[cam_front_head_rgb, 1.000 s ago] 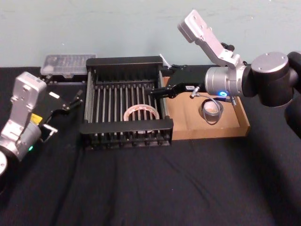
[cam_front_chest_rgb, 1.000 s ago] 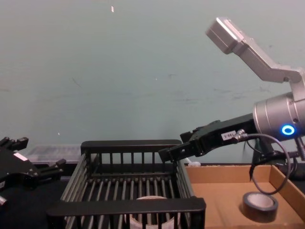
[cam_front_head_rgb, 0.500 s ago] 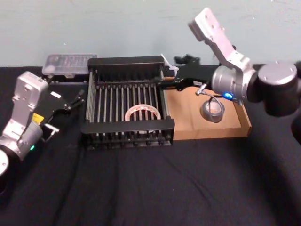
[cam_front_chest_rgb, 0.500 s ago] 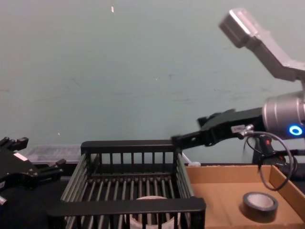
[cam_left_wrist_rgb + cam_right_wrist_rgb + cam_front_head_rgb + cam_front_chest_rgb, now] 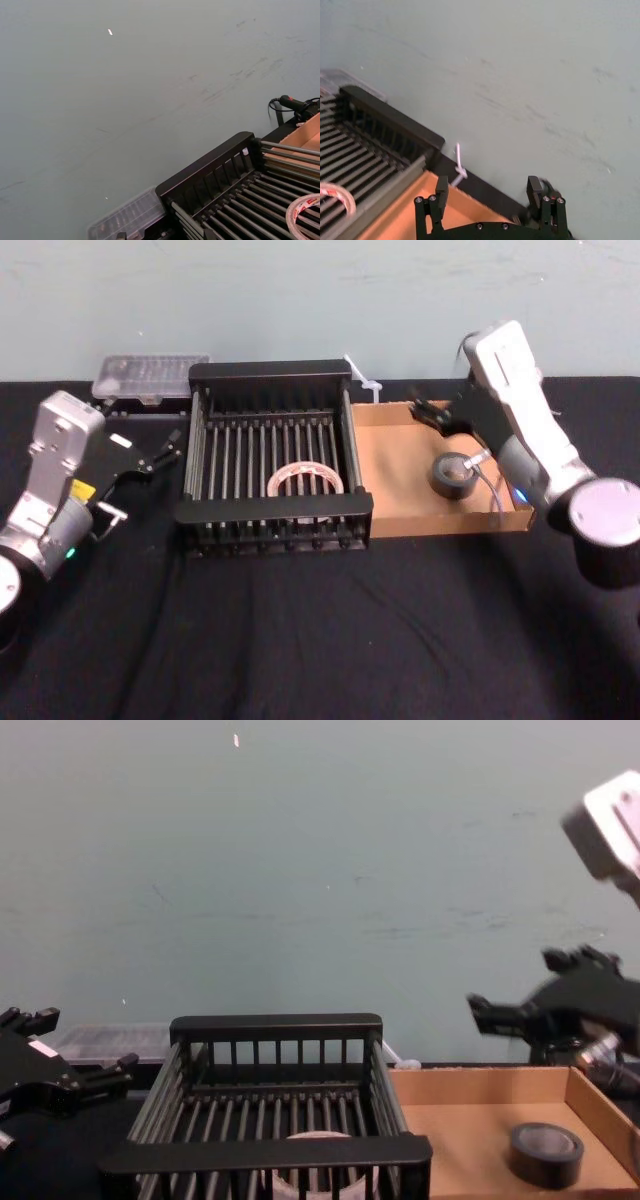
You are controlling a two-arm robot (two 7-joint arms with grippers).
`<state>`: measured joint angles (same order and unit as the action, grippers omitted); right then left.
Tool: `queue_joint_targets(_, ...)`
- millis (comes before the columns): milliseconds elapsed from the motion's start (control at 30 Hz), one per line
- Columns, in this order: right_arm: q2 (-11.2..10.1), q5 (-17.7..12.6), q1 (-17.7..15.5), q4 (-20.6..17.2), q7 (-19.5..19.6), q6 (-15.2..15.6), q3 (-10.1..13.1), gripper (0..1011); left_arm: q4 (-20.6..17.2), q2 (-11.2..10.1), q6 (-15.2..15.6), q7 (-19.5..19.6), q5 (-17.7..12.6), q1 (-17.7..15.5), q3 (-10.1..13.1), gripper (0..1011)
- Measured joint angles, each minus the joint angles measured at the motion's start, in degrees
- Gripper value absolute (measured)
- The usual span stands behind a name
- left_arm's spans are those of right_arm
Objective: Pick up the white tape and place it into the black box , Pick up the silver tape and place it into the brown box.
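The white tape (image 5: 303,480) lies flat on the bars of the black box (image 5: 270,508), and its edge shows in the left wrist view (image 5: 306,214) and the right wrist view (image 5: 336,196). The silver tape (image 5: 455,475) lies flat in the brown box (image 5: 400,495), toward its right side (image 5: 545,1152). My right gripper (image 5: 428,412) hovers over the brown box's back right part, above and behind the silver tape, open and holding nothing (image 5: 488,192). My left gripper (image 5: 150,455) is parked left of the black box, open and empty.
A clear plastic case (image 5: 150,375) lies left of the black box's back end. A white tie (image 5: 360,380) sticks up behind the seam of the two boxes. Black cloth (image 5: 300,640) covers the table's front. A pale green wall closes the back.
My right arm has swung back to the right, from over the seam between the boxes to over the brown box's right part. Both tapes and the left arm stayed put.
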<state>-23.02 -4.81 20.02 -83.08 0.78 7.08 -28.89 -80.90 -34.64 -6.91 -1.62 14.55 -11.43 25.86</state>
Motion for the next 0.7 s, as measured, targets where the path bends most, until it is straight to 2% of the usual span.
queue_joint_targets(300,-1.2,-0.9,-5.8,-1.0,1.0,0.9,3.4,1002,0.0,0.0,0.0,0.0,0.0,0.0,0.0,1001)
queue_joint_targets(533,-1.0,-1.5,-7.4,-1.5,1.3,2.3,5.5,1002,0.0,0.0,0.0,0.0,0.0,0.0,0.0,1001)
queue_joint_targets(700,-1.0,-1.5,-7.4,-1.5,1.3,2.4,5.5,1002,0.0,0.0,0.0,0.0,0.0,0.0,0.0,1001)
